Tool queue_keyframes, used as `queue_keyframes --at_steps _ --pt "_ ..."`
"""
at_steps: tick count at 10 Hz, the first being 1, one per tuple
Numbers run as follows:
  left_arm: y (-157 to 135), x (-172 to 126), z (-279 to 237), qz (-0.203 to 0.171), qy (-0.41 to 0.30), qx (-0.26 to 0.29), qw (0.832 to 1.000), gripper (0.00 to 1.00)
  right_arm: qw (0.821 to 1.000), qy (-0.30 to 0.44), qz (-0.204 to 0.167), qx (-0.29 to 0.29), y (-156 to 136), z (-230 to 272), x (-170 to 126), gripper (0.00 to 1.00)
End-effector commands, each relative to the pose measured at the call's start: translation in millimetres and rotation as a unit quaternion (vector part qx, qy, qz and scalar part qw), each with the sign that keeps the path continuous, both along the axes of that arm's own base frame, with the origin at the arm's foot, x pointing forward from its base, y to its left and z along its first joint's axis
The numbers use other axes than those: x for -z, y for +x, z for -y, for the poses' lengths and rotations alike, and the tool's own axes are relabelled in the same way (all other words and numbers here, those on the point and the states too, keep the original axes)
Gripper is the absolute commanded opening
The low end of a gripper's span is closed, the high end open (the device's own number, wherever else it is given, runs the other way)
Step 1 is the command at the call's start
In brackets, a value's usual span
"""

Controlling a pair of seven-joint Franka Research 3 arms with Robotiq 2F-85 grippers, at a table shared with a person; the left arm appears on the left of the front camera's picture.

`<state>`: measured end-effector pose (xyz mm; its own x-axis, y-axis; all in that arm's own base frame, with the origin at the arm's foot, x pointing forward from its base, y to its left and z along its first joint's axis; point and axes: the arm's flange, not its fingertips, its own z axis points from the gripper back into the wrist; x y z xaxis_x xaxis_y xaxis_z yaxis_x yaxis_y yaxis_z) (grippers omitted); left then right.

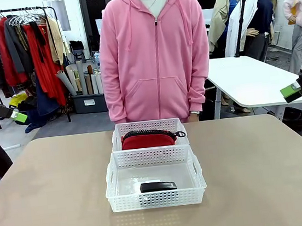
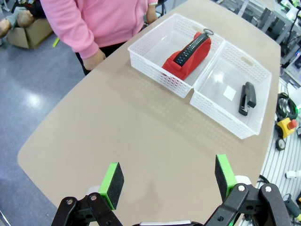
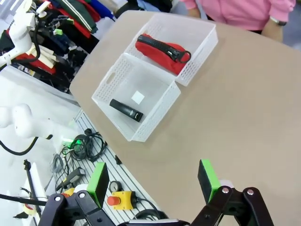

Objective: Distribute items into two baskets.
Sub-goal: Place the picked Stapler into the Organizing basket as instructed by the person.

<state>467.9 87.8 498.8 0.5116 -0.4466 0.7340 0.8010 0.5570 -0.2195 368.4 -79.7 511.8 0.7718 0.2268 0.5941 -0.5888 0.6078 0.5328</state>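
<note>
Lying well apart from both wide-open tools: stapler [image 1: 158, 186] in near basket [image 1: 157, 200], pouch [image 1: 148, 140] in far basket [image 1: 148, 127]; left tool [image 2: 169, 181], right tool [image 3: 154, 181].

I can read no text, brand or number anywhere; the white sticker [image 3: 138, 97] in the basket [image 3: 111, 77] beyond my jaws looks blank

We note pouch [image 1: 148, 140]: red fabric, black zipper trim | stapler [image 1: 158, 186]: plain black | baskets [image 1: 112, 190] [image 1: 116, 134]: white translucent, perforated lattice walls | table [image 1: 50, 191]: uniform tan | person's hoodie [image 1: 155, 57]: pink | left gripper [image 2: 169, 181] and right gripper [image 3: 155, 181]: black with green pads.
</note>
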Motion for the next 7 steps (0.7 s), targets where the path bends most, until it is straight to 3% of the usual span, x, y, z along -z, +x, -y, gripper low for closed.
queue_keyframes --at_steps 1,7 --pt "-0.6 -1.2 0.9 0.002 -0.004 0.002 1.000 1.00 1.000 0.006 -0.011 0.010 -0.9 2.6 0.2 1.00" --pt "-0.6 -1.2 0.9 0.002 -0.004 0.002 1.000 1.00 1.000 0.006 -0.011 0.010 -0.9 2.6 0.2 1.00"
